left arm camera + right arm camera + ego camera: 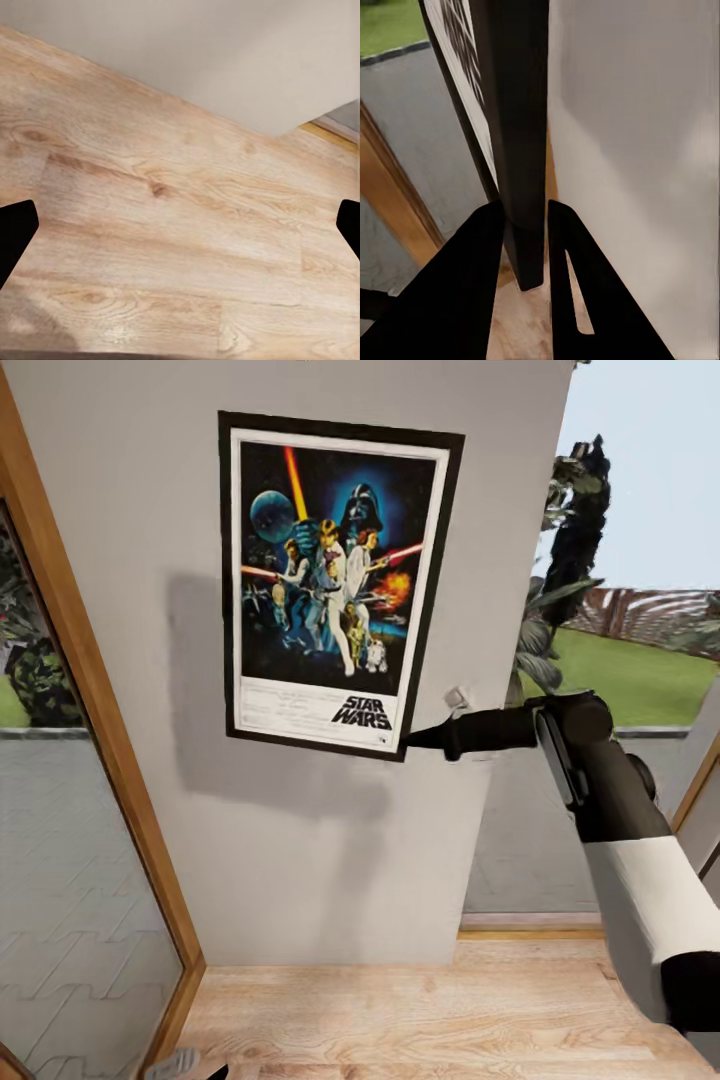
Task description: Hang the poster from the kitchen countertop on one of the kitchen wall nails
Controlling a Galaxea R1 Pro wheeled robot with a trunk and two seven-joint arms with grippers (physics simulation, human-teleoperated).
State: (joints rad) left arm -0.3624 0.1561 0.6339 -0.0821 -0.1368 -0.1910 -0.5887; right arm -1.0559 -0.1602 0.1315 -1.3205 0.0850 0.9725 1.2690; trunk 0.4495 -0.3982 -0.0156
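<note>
Between the right gripper's [525, 225] closed fingers sits the lower corner of the Star Wars poster [335, 585], held away from the grey wall [300, 860]; the left gripper [180, 225] hangs open over wood floor [172, 225].

Right arm [610, 810] raised, reaching forward; right pincer [523, 225] clamped on poster [330, 580] corner. Left pincer [180, 225] spread, pointing down.

Light grey wall [300, 860], framed poster [330, 585] held away from it, pale wood-plank floor [420, 1010] below
</note>
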